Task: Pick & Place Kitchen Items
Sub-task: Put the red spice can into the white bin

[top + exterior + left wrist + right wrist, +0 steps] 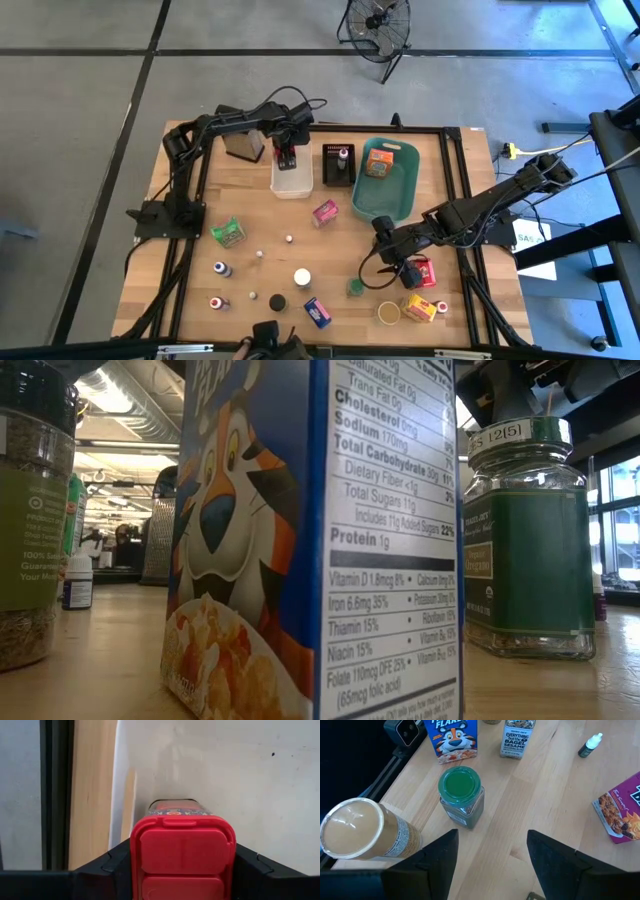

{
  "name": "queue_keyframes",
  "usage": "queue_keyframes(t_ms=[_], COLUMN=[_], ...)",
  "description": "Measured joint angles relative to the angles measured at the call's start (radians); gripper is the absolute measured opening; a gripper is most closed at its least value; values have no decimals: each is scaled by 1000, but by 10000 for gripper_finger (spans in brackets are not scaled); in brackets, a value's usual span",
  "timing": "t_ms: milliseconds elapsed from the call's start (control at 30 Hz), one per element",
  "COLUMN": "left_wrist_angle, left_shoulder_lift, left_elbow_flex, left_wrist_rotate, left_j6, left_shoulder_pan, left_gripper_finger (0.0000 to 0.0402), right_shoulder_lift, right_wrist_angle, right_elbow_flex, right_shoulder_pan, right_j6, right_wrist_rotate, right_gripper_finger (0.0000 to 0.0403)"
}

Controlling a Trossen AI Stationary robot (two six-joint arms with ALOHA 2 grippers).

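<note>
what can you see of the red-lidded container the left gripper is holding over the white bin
The red-lidded container has a glossy red plastic flip-top cap with rounded corners and a moulded seam across it; below the cap a patterned label shows. The left gripper is shut on it, a dark finger pressing each side of the cap. It hangs inside the white bin, near one wall, at the far side of the table. Whether its base touches the bin floor cannot be told.

Left pincer (288,160) clamped, right pincer (400,277) agape.

Bright, even light; the low view's nearest objects blur.
</note>
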State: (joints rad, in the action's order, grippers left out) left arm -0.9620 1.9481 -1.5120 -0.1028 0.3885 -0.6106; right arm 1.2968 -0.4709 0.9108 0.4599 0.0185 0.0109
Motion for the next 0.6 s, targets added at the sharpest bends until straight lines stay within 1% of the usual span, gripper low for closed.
queue_keyframes(t_ms=[167,333,600], left_wrist_angle=[4,22,21], left_shoulder_lift=[2,2,2], left_elbow_flex=[0,0,0], left_wrist_rotate=[1,43,45], left_j6=[12,18,18], left_shoulder_pan=[0,0,0], left_gripper_finger=[223,222,223], right_shoulder_lift=[0,0,0], right_wrist_angle=[0,0,-2], right_elbow_flex=[0,0,0], right_shoulder_pan=[0,0,0], right_j6=[0,0,0], right_wrist_rotate=[0,0,0], right_gripper_finger=[239,239,239])
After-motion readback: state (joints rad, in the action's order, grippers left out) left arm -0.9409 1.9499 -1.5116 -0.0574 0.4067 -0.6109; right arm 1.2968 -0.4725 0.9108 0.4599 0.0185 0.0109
